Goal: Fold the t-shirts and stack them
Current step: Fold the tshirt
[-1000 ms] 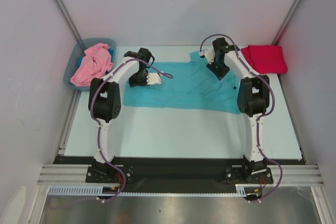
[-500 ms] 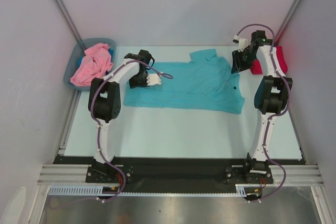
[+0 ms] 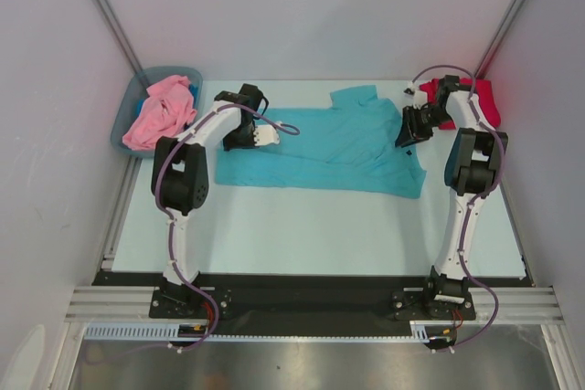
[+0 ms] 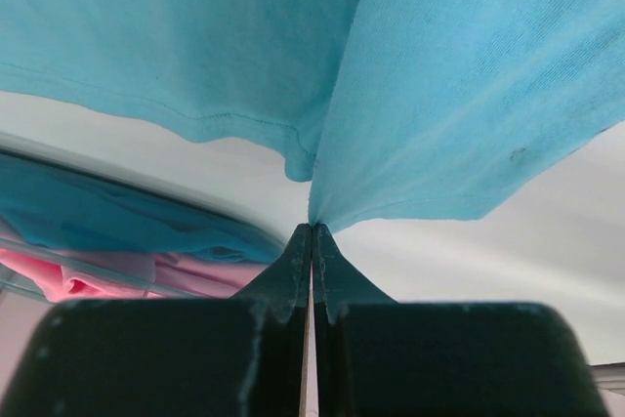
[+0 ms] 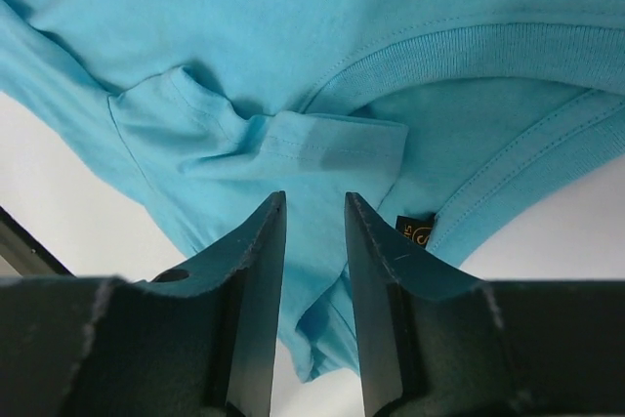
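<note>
Soft teal cloth t-shirt point(image 3: 329, 148), flatter since the right tool point(image 3: 405, 134) let go — jaws now parted over the collar point(image 5: 469, 46); left tool point(image 3: 272, 137) stays clenched on its edge. Ready for folding.

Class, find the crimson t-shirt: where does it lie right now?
In the top view, the crimson t-shirt lies at the table's far right corner, partly hidden behind the right arm, just right of the spread teal t-shirt.
</note>
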Robot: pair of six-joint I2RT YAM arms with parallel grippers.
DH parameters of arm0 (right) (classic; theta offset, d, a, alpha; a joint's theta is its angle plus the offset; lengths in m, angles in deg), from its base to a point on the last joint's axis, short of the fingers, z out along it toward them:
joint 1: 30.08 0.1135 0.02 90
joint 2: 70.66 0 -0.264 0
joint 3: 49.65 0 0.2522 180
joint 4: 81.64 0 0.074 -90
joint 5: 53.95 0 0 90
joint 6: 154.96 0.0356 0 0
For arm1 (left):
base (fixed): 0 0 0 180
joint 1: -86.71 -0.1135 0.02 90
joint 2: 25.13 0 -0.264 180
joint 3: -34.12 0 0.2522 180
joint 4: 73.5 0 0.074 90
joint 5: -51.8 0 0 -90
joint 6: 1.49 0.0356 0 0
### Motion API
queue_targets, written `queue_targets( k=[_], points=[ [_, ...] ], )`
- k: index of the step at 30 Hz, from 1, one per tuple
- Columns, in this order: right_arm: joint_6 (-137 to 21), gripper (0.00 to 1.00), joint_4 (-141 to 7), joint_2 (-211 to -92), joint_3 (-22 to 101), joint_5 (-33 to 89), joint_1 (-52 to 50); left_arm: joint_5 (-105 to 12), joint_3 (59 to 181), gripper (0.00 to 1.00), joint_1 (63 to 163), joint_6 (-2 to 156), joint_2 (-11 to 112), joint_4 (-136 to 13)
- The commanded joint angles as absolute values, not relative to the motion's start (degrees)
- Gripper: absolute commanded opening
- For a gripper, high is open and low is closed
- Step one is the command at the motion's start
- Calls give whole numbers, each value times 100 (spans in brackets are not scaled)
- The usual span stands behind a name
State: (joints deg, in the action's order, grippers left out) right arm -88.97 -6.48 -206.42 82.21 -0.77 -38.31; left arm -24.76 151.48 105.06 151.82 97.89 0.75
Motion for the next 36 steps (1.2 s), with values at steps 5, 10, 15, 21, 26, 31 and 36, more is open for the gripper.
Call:
queue_targets(
  k=[5, 10, 15, 21, 26, 31, 36],
  points=[
    [-8694, 37, -899, -20592, 8232, -184, -3922, -2404, 15151, 0, 10534, 15004, 9405, 20],
    [-8623, 38, -996, -20654, 8162, -148, -3940, -2396, 15151, 0, 10543, 15012, 9396, -6],
    [-8544, 38, -1137, -20776, 8100, -87, -3966, -2387, 15160, 0, 10570, 15004, 9423, -24],
    [-8544, 39, -1181, -20882, 8074, 54, -3966, -2396, 15221, 0, 10613, 15004, 9431, -50],
    [-8544, 38, -1198, -20952, 8126, 80, -4010, -2413, 15283, 0, 10649, 14977, 9449, -59],
    [-8535, 38, -1190, -21005, 8153, 54, -4010, -2413, 15300, 0, 10693, 14951, 9484, -59],
    [-8535, 34, -1198, -21023, 8127, 10, -4002, -2396, 15309, 0, 10701, 14960, 9511, -59]
  ],
)
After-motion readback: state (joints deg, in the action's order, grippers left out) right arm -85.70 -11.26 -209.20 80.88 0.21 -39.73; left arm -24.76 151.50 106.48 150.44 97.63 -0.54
